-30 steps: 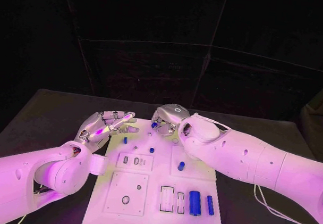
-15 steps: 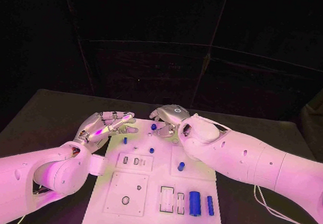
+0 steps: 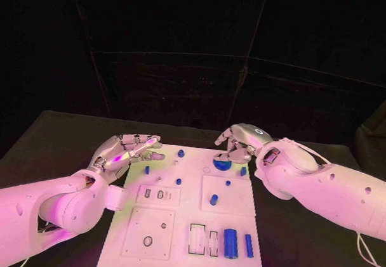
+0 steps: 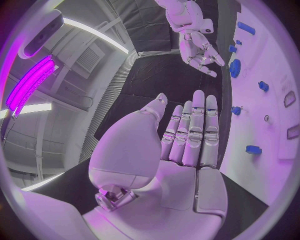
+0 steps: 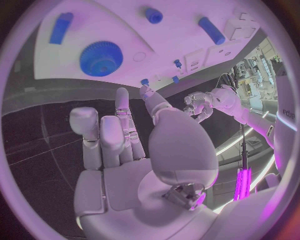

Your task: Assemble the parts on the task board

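Note:
The white task board (image 3: 181,260) lies lengthwise in the middle of the table. A blue gear (image 3: 223,166) lies near its far right corner, also seen in the right wrist view as the blue gear (image 5: 101,58). My right hand (image 3: 238,144) hovers just beyond the gear, fingers apart and holding nothing; the same right hand (image 5: 134,145) shows bare fingers. My left hand (image 3: 127,149) floats at the board's far left edge with its fingers (image 4: 194,130) straight and nothing in them. A small blue peg (image 3: 181,152) stands at the far middle.
Small blue parts (image 3: 147,168) dot the far half of the board. A thick blue cylinder (image 3: 230,242) and a thin one (image 3: 248,244) lie at the near right beside rectangular slots (image 3: 199,238). Black table (image 3: 63,140) surrounds the board.
My right hand has swung right, away from the small blue peg at the board's far middle, and now hangs by the far right corner. The blue gear is uncovered. The left hand has barely moved.

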You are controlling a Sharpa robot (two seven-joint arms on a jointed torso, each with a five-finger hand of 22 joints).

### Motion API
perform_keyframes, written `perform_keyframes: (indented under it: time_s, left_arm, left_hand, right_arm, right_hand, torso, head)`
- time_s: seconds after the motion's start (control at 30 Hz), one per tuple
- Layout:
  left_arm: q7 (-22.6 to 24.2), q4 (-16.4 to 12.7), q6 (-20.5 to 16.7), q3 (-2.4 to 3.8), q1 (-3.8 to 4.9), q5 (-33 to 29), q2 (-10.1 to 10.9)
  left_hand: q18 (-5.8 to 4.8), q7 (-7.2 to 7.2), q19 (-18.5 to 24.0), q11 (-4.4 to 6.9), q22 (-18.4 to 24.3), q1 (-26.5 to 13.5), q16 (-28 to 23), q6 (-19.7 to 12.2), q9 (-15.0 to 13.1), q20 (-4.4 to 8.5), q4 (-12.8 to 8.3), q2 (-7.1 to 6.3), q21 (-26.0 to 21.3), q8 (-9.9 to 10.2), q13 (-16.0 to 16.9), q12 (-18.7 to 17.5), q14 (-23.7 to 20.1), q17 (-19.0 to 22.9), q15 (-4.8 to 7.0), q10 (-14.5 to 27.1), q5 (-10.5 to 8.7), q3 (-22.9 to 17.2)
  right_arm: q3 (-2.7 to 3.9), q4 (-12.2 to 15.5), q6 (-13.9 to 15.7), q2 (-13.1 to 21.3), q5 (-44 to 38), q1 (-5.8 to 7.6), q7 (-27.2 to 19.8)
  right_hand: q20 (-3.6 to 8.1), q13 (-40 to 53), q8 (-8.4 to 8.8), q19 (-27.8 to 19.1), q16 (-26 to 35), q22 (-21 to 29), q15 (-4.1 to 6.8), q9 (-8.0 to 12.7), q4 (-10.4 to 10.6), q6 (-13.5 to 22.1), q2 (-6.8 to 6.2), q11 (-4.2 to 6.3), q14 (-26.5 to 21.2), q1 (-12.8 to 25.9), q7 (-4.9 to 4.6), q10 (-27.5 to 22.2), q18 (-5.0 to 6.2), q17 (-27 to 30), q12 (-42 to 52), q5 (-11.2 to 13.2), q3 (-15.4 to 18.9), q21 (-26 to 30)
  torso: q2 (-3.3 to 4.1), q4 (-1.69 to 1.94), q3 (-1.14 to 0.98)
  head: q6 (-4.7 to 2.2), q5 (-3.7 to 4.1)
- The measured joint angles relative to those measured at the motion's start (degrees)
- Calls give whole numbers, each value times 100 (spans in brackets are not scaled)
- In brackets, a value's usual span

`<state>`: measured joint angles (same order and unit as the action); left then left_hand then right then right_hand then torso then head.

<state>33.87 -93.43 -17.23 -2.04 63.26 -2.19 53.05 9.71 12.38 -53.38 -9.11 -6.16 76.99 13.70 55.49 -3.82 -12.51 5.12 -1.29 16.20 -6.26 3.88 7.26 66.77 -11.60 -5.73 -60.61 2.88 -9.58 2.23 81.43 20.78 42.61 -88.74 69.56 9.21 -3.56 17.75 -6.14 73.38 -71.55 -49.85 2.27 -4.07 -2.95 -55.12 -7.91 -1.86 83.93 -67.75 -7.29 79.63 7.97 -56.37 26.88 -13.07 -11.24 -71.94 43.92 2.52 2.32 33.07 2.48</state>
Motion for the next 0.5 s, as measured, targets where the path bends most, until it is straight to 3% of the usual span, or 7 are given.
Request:
perform_keyframes:
  time_s: [0.07,0.2,0.3,0.33,0.5]
  left_arm:
    - [-2,-4,5,0,0,0,1]
    - [-6,-6,15,1,1,0,-8]
    - [-10,-6,23,1,2,0,-21]
    - [-11,-6,26,1,2,0,-24]
    - [-19,7,37,1,2,0,-32]
  left_hand:
    - [0,0,0,0,0,0,0,0,0,0,0,0,0,0,0,0,0,-4,0,0,0,0]
    - [0,0,0,0,0,0,0,0,0,0,0,0,0,0,0,0,0,-7,0,0,0,0]
    - [1,0,0,0,0,0,0,0,0,0,0,0,0,0,0,0,0,-7,0,0,0,0]
    - [0,0,0,0,0,0,0,0,0,0,0,0,0,0,0,0,0,-7,0,0,0,0]
    - [0,0,0,0,-1,0,0,0,0,0,0,0,0,0,0,0,0,-6,0,0,0,0]
  right_arm:
    - [3,80,-116,157,225,0,91]
    - [14,126,-345,303,508,-2,262]
    - [14,97,-509,328,607,-4,373]
    - [14,81,-559,327,623,-4,403]
    - [16,-51,-772,231,646,-4,540]
  right_hand:
    - [11,1109,21,152,-328,-389,0,5,140,35,37,16,0,-37,28,33,-90,-473,1010,-47,219,-237]
    - [-36,2647,21,234,-648,-746,0,5,497,199,86,-55,0,-242,-60,-275,-89,-941,2329,-50,638,-474]
    - [-41,3187,21,239,-755,-866,-33,5,680,297,16,-100,9,-365,-74,-320,-93,-1122,2762,-50,821,-543]
    - [-54,3339,21,252,-788,-903,-34,5,738,310,25,-100,10,-417,-85,-320,-167,-1176,2881,-50,878,-567]
    - [-73,3741,-12,270,-859,-995,-34,4,927,340,20,-100,10,-594,-114,-319,-178,-1316,3176,-50,968,-627]
  torso:
    - [-10,-23,-10]
    - [-22,-55,-27]
    - [-23,-63,-33]
    - [-23,-63,-33]
    - [-23,-63,-35]
  head:
    - [-4,-12]
    - [-1,-29]
    - [4,-25]
    - [6,-21]
    - [16,-18]
